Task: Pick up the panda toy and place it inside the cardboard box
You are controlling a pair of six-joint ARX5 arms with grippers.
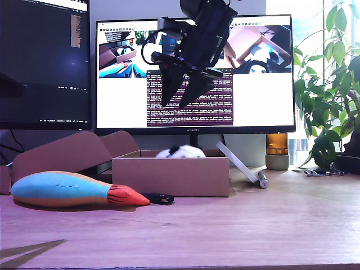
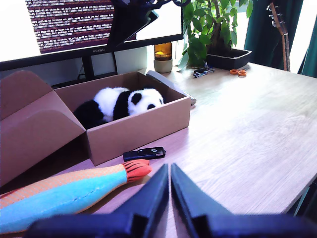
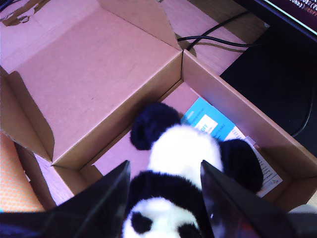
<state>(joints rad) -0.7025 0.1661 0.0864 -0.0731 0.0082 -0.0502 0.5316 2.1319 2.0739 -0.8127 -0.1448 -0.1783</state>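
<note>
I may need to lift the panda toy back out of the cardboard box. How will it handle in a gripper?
The panda toy looks fluffy, so it will probably squash and sag when pinched. It likely weighs little for its bulk. Its fur should resist slipping.

Panda toy (image 2: 121,102): white fur, black ears, black eye patches, black limbs.
Cardboard box (image 2: 141,130): plain brown; blue-and-white printed card (image 3: 208,120) on its floor.
Plush fish (image 1: 70,189): blue belly, orange back, red striped tail.
My first gripper (image 2: 169,191), my second gripper (image 3: 163,191): black.
Small device (image 2: 144,153) near box: black.
Desk (image 1: 253,225): light wood grain.
</note>
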